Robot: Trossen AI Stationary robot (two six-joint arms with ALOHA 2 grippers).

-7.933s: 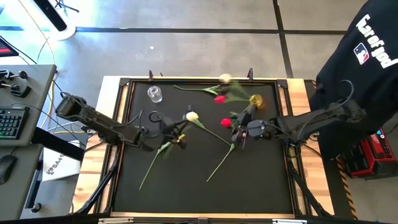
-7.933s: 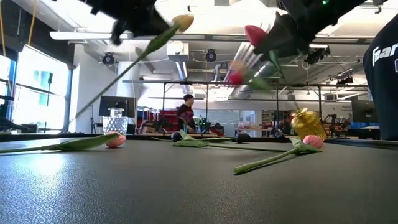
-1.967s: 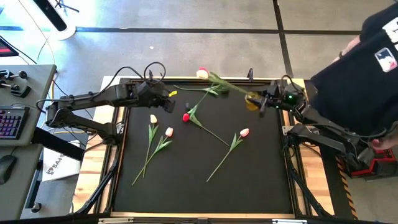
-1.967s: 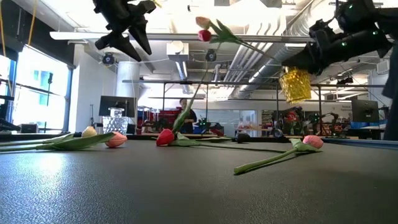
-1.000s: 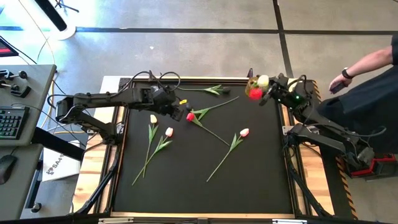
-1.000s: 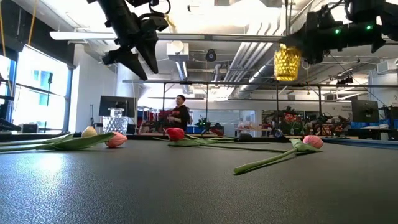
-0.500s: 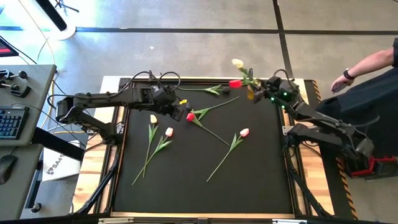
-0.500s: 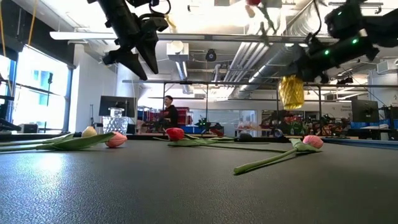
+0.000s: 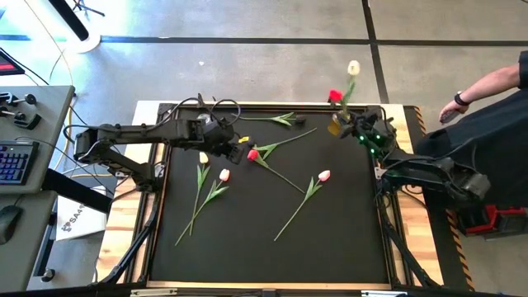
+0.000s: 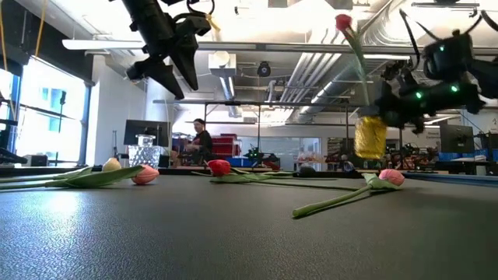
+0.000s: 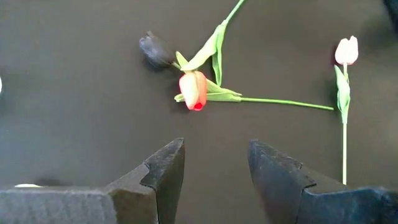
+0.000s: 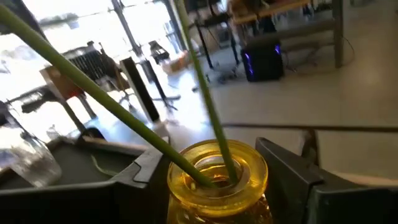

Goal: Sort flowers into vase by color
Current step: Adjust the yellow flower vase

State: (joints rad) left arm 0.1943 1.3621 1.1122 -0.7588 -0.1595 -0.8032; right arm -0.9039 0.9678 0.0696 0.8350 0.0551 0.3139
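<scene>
Flowers (image 9: 321, 176): six lying, two in vase (image 9: 336, 126).

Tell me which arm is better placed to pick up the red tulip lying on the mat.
Left. Its open end effector hovers right by the red tulip, while the right end effector holds the yellow vase.

mat (image 9: 247, 239): matt, grainy black | vase (image 12: 217, 180): glossy amber glass

Left gripper (image 9: 242, 153) hovers above mat, fingers spread — right gripper (image 9: 345, 126) raised at far right corner, fingers clamped.
</scene>
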